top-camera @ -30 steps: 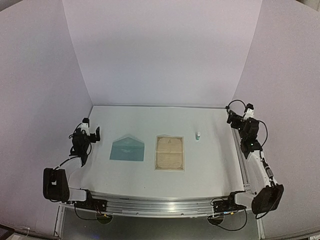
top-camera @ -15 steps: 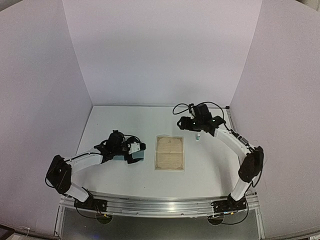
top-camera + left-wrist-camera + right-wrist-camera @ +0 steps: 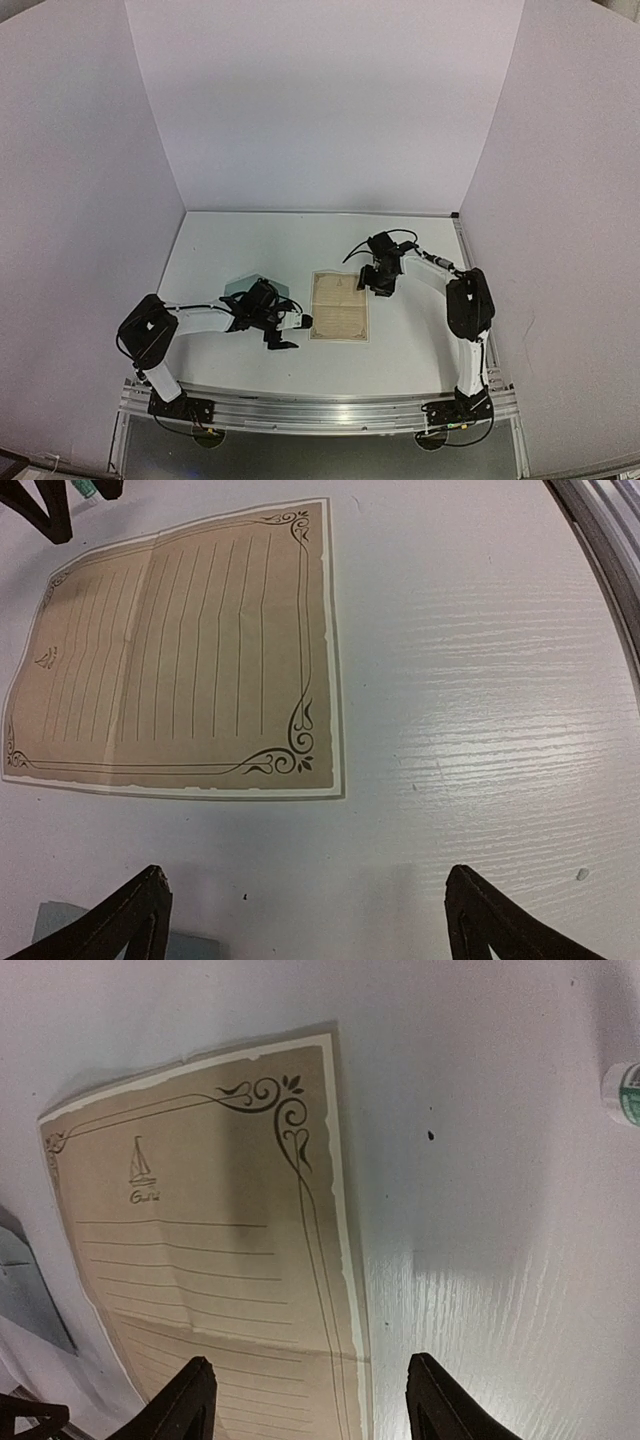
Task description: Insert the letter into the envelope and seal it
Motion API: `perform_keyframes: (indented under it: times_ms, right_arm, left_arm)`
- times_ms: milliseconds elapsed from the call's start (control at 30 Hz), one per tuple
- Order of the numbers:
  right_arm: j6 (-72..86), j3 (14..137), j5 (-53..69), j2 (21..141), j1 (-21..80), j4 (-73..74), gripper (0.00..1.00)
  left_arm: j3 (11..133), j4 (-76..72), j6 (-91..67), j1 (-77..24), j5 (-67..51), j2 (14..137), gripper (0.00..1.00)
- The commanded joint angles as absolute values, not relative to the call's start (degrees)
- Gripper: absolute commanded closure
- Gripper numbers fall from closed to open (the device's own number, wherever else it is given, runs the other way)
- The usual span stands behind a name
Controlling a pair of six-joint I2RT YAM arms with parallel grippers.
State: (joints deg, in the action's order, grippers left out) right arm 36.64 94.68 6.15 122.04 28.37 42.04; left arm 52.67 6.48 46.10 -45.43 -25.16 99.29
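The cream letter (image 3: 339, 305) with its dark ornate border lies flat mid-table. The teal envelope (image 3: 239, 287) lies to its left, mostly covered by my left arm. My left gripper (image 3: 289, 334) is open, low over bare table beside the letter's (image 3: 180, 650) near left corner, and a corner of the envelope (image 3: 55, 922) shows by one finger. My right gripper (image 3: 379, 285) is open at the letter's far right edge. In the right wrist view its fingers (image 3: 186, 1400) straddle the edge of the letter (image 3: 200, 1260) with nothing between them.
A small white tube (image 3: 622, 1090) with a green label lies on the table right of the letter. The table's metal rail (image 3: 600, 520) runs close by my left gripper. White walls enclose the table on three sides.
Both arms have swung in from the table's sides to the letter. The left now lies across the envelope. The right gripper's jaws have narrowed somewhat.
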Motion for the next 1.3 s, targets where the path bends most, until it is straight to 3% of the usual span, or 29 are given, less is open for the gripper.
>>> perform_keyframes:
  times_ms: [0, 333, 867, 1267]
  right_arm:
    - [34.99, 101.22, 9.25, 127.01, 26.63, 43.38, 0.38]
    - [35.90, 104.78, 10.15, 132.67, 25.94, 43.41, 0.42]
    - [37.06, 102.16, 13.20, 133.95, 25.42, 41.90, 0.57]
    - [37.87, 97.21, 19.27, 133.54, 24.60, 34.88, 0.59]
  left_arm:
    - [55.85, 4.62, 44.32, -45.93, -28.34, 101.22, 0.05]
    - [57.25, 1.82, 43.86, -46.17, -30.99, 105.14, 0.04]
    - [57.69, -1.54, 46.65, -45.70, -31.69, 108.54, 0.06]
    - [62.50, 5.61, 54.49, -45.71, -31.23, 113.82, 0.16]
